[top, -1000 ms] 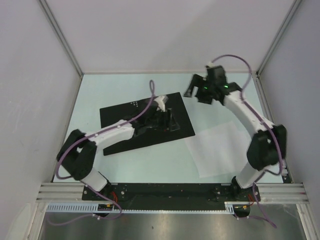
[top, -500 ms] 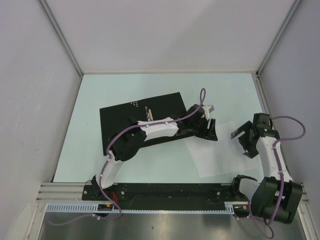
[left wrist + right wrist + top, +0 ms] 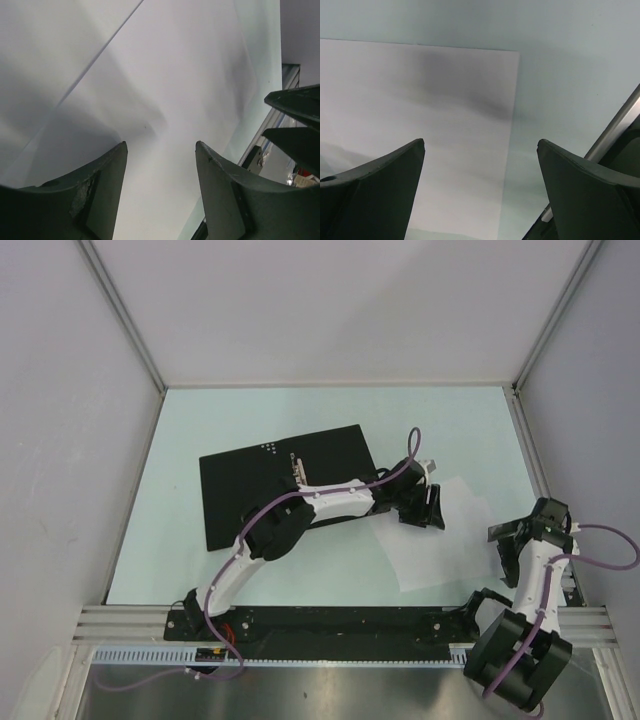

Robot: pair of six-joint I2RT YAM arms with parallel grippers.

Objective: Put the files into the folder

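Note:
The folder lies flat left of centre with its black face up and a small clip near its far edge. Two overlapping white sheets of the files lie on the table to its right. My left gripper reaches across the folder's right corner and hovers over the sheets' far left part, open, with only paper below the left gripper. My right gripper is open wide over the sheets' right edge, and the right gripper holds nothing.
Grey walls with metal posts close in the pale green table on three sides. A metal rail runs along the near edge by the arm bases. The right gripper's fingers show at the right of the left wrist view.
The left arm swung right from over the folder to over the sheets. The right arm drew back from the far right to the sheets' near right edge, and its jaws widened.

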